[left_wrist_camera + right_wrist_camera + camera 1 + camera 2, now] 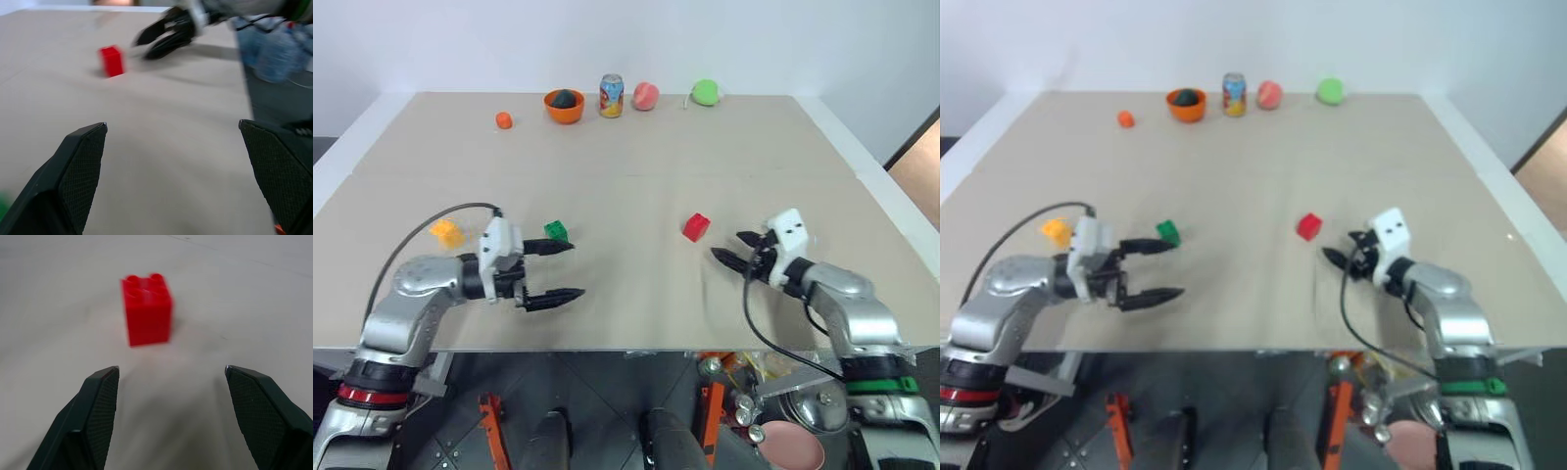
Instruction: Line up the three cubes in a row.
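The red cube stands on the tan table right of centre. It has a studded top in the right wrist view. My right gripper is open just to its right, pointing at it, with a small gap and nothing between the fingers. The green cube sits left of centre, just beyond the far finger of my open left gripper. The yellow-orange cube lies farther left, behind that wrist. The left wrist view looks across to the red cube and the right gripper.
Along the far edge stand an orange bowl holding a dark object, a drink can, a pink fruit and a green fruit. A small orange ball lies left of the bowl. The table's front edge runs just below both grippers.
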Motion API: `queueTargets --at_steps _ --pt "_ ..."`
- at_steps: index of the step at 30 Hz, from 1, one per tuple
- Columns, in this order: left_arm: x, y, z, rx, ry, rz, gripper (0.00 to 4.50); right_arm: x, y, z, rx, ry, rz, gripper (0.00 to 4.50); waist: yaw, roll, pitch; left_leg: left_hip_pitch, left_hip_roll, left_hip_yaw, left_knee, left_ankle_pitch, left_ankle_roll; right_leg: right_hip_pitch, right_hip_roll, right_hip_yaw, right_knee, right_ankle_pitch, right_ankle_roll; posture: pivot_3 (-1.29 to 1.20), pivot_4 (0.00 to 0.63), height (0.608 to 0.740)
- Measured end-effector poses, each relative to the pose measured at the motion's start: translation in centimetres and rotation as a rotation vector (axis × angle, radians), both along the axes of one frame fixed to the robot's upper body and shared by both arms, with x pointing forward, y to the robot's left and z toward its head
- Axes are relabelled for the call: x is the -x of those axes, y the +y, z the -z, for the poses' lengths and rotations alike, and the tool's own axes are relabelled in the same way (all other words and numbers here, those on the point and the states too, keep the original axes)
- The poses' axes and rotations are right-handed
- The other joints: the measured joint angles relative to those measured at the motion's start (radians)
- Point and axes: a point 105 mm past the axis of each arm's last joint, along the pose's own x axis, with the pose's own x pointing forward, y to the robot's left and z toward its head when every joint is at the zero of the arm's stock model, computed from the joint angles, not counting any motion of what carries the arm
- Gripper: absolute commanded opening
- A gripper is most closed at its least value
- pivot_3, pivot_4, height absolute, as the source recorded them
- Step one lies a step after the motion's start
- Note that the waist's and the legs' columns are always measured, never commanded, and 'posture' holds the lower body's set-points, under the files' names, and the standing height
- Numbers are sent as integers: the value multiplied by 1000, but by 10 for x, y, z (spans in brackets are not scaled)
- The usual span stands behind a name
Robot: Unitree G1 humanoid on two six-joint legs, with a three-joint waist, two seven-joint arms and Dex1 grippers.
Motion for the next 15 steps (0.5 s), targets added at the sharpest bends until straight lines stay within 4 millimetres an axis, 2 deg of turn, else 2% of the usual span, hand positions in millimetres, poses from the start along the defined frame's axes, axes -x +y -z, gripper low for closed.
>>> queueTargets --at_steps 8,15 --pt "3 -11 7 -14 -11 45 4459 -20 15 10 25 13 -46 3553 0 0 0 0 0 0 0 0 0 0 0 1 1 0 1 0 150 740" --pt "8 -10 11 -8 -6 23 4459 -36 28 4 32 -16 -62 3553 -1 0 0 0 0 0 0 0 0 0 0 1 2 0 1 0 150 740"
